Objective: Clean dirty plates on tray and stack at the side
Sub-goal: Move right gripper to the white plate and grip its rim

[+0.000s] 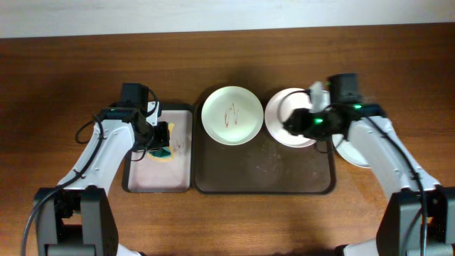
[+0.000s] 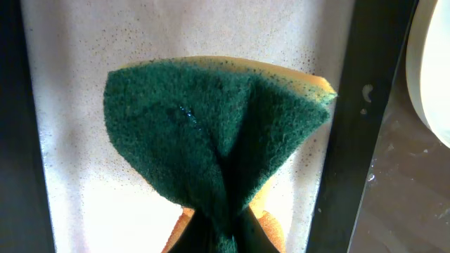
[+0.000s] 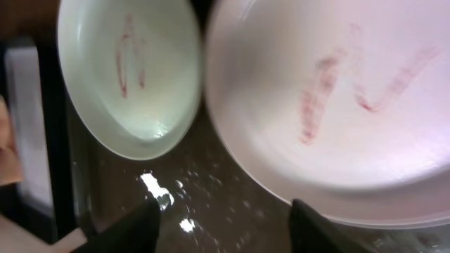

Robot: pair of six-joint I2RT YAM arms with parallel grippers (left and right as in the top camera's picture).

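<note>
The pale green plate [image 1: 231, 115] with red smears lies at the back left of the dark brown tray [image 1: 263, 174]. It also shows in the right wrist view [image 3: 126, 70]. A white plate [image 1: 283, 114] with red smears [image 3: 337, 105] lies at the tray's back right. My right gripper [image 1: 297, 122] hovers open and empty over it, its fingers [image 3: 225, 225] above the tray floor by the plate's rim. Another white plate [image 1: 353, 154] lies on the table right of the tray, partly under my right arm. My left gripper [image 1: 161, 141] is shut on a green and yellow sponge [image 2: 211, 133].
The small narrow tray with a pale inside [image 1: 160, 174] stands left of the big tray, and the sponge hangs just above it [image 2: 70, 176]. Its dark rim [image 2: 351, 105] separates it from the big tray. Crumbs and wet spots [image 3: 162, 197] dot the big tray's floor.
</note>
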